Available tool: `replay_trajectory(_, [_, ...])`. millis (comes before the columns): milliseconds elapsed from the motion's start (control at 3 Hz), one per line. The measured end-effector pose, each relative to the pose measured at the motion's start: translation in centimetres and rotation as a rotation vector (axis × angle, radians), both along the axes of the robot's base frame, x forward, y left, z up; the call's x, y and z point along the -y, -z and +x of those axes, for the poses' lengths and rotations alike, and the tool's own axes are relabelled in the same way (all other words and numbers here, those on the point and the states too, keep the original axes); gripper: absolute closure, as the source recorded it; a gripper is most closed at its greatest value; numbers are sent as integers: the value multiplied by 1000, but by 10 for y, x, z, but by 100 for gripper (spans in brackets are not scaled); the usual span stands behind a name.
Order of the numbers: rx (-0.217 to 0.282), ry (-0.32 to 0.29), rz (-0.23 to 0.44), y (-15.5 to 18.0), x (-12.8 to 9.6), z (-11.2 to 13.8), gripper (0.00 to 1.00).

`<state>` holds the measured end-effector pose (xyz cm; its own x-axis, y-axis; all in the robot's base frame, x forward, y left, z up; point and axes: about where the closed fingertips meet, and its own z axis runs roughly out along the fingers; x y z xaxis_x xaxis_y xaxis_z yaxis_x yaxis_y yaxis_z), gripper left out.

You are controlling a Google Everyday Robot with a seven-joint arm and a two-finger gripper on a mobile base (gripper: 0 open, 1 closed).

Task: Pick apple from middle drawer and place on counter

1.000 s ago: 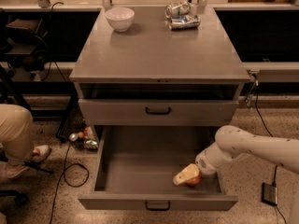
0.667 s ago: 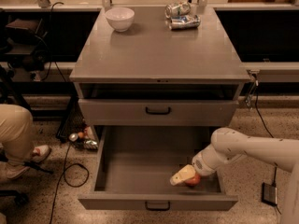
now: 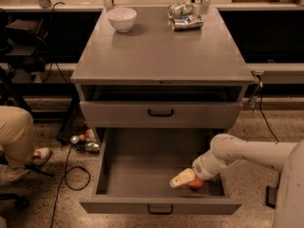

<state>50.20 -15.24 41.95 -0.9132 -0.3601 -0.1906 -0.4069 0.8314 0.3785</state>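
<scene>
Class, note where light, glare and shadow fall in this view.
Camera view: the counter is evenly lit, with bright highlights on the cans; dark shadow fills the gap under the counter; the middle drawer floor is dimmer, where the gripper sits next to the apple.

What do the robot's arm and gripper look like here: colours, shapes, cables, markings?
The arm is smooth, white and tubular, with rounded joints; no cables show on it. The gripper, down in the middle drawer, is pale cream, yellower than the arm.
</scene>
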Motion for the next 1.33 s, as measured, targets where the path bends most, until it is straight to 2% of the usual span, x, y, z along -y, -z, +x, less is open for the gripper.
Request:
replay_trajectory(333, [22,59,-19,14,2,12,3])
replay_trajectory(667, [37,101,-33,22,5,20,25])
replay_trajectory(1000, [44,118,-30,32,2,20,56])
replay_trajectory(1333, [48,116,-26,35,1,16,80])
